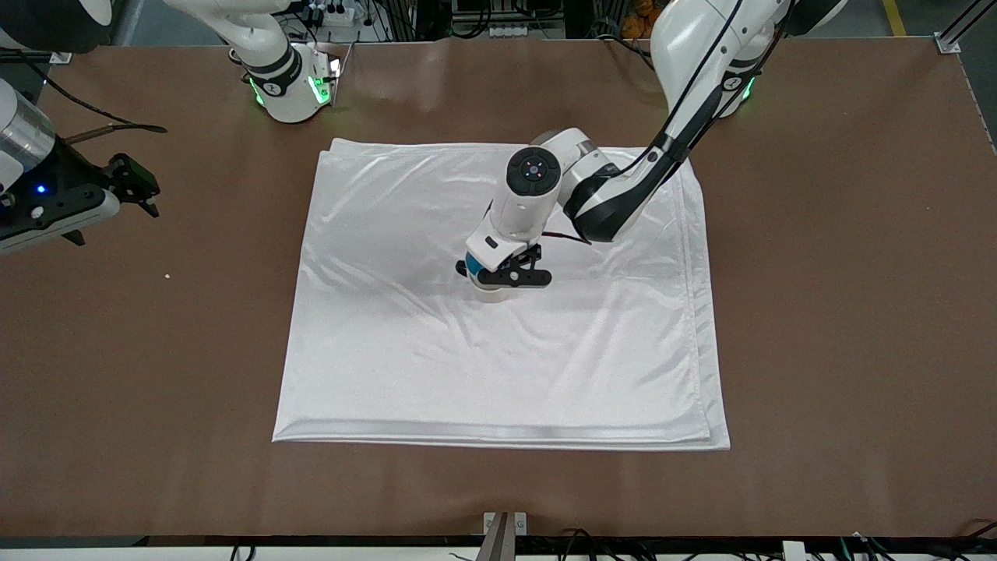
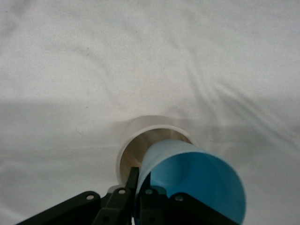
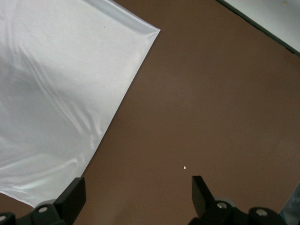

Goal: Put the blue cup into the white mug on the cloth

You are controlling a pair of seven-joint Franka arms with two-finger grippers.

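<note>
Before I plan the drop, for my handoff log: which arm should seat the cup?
Left: the left gripper grips the blue cup over the white mug; the right gripper waits open off the cloth.

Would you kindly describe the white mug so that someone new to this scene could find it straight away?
Start at the big shiny white cloth spread over the brown table. Near its middle the left gripper holds the blue cup over a short cream cylinder, the white mug. It is brownish tan inside and wider than the bright blue tapered cup.

white mug (image 1: 491, 294) — mostly hidden; handle unseen
</note>
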